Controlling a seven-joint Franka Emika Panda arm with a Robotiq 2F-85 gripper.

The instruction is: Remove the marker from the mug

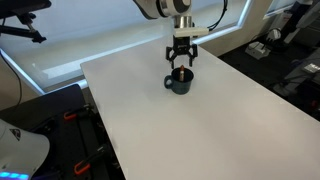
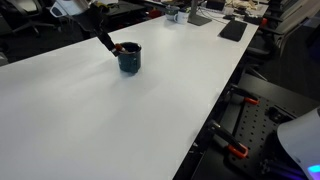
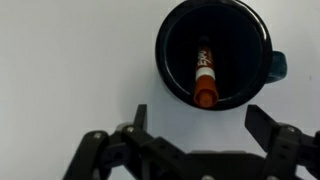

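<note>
No legible text, brand or number appears except "EXPO" on the marker (image 3: 205, 72) in the mug (image 3: 240, 45).

Large white table (image 1: 200, 130); dark floor (image 1: 250, 65); bright window (image 1: 90, 30) behind.

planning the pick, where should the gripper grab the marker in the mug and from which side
Grip the marker at its orange end, which leans near the mug rim. Come straight down with the open gripper; the mug wall blocks sideways approach.

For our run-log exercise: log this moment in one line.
gripper: open, above mug | marker: inside mug, not yet gripped | mug: upright on table
</note>
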